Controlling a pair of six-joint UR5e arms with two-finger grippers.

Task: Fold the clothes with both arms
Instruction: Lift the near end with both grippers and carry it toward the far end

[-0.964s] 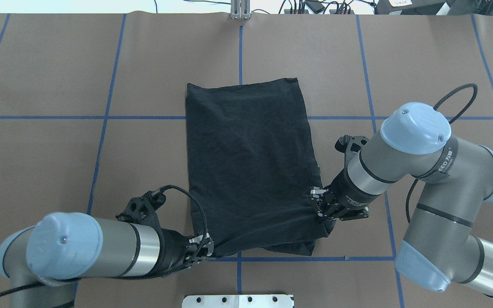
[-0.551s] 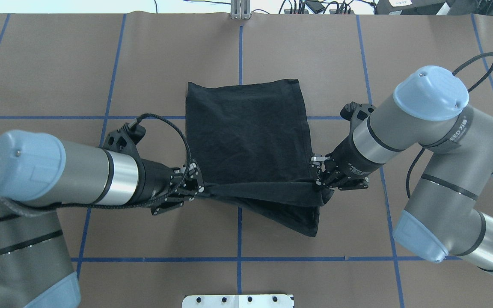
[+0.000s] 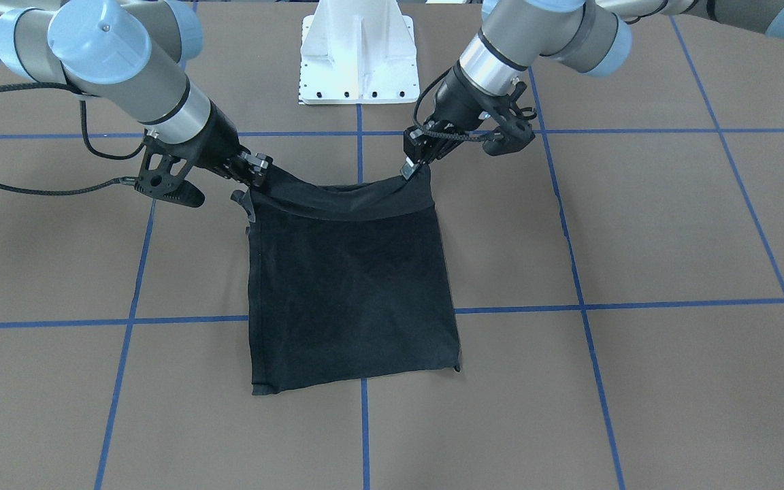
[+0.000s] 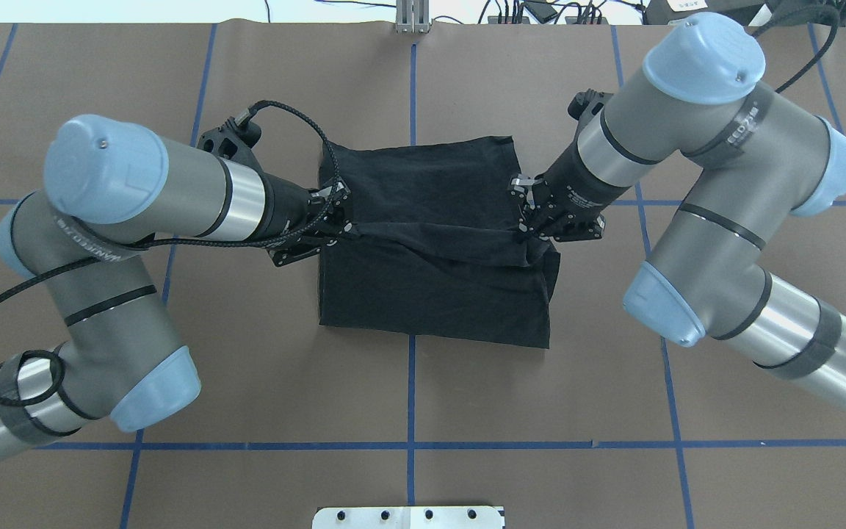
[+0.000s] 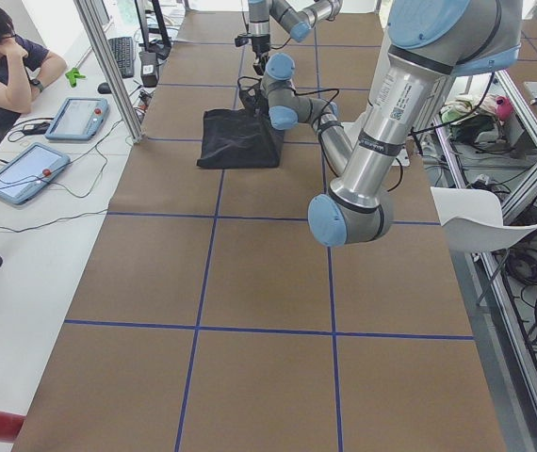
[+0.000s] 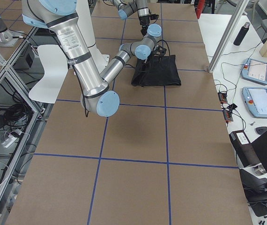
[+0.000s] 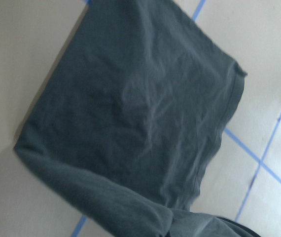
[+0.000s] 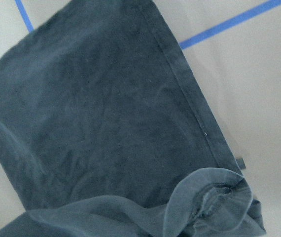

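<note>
**Front-facing view.** The black cotton T-shirt [image 3: 351, 299], already narrowed to a plain rectangle, is lying at the middle of the brown, blue-taped worktop [image 3: 637, 224]. The small black left hand [image 3: 410, 167] and the small black right hand [image 3: 254, 178] are each pinching one corner of the robot-side edge. They are holding that edge raised and sagging between them.

**Overhead view.** The raised edge is running left to right above roughly the middle of the lower layer. The crease is lying on the near side and the far edge is lying uncovered. By this judgement the half-fold is about halfway done. Carrying the edge to the far edge, laying it down and letting go are left. The flat layer's long axis is running near to far. No collar or logo is showing, so which end is the neck cannot be told.

**Side views.** The T-shirt is showing as a dark patch far along the worktop. The hands are too small to judge.

**Wrist views.** Each is looking down on the flat layer, with lifted cloth bunching at the lower frame edge. No fingers are showing.
</note>
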